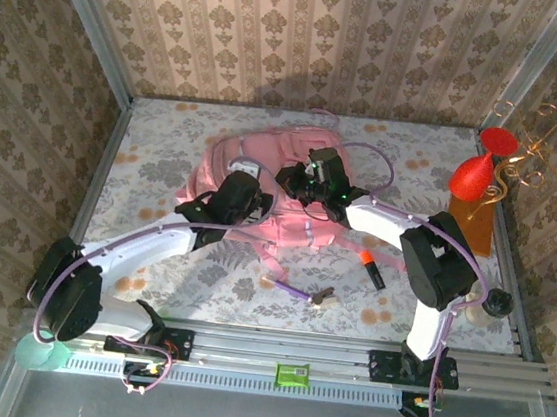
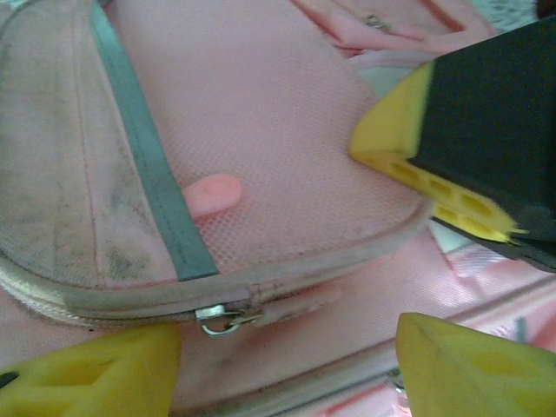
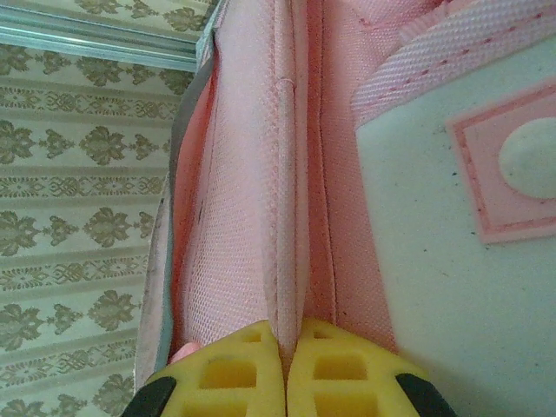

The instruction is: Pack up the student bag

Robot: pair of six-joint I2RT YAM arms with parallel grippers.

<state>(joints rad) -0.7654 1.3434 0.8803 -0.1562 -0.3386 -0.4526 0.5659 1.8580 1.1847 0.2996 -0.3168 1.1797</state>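
Soft pink fabric backpack [image 1: 256,156]: your right fingers [image 3: 261,369] pinch its seam [image 3: 291,174], left fingers [image 2: 95,373] gape wide above its pocket [image 2: 287,200].

student bag [image 2: 287,165]: matt pink woven cloth, grimy | zip pull [image 2: 221,320]: shiny metal | trim patch [image 3: 443,313]: smooth, pale

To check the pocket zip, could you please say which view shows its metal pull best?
Left wrist: the zipper pull is close and sharp. Top external shows the student bag too small for it; right wrist faces a fabric seam.
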